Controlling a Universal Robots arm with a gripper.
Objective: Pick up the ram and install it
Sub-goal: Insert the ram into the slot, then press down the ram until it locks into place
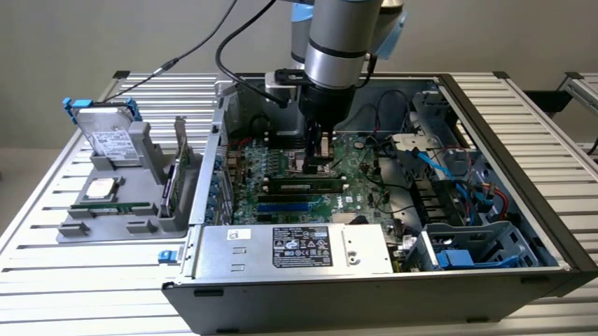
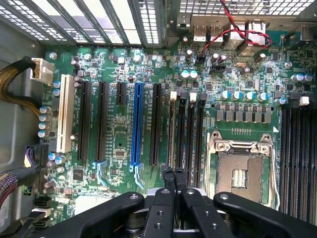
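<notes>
Install step, by look of it: ram (image 1: 304, 185) upright in motherboard (image 2: 119, 134) slot; end effector (image 1: 316, 168) fingers together just over its top edge, grip unclear; seating needs straight, even downward press

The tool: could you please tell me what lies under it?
Long black memory slots on the green motherboard, beside an empty processor socket; the slot ends directly beneath the tool are covered.

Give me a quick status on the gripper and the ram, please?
Gripper shut, low over the motherboard slots. Ram upright, inside the case. It stands in one of the slots.
</notes>
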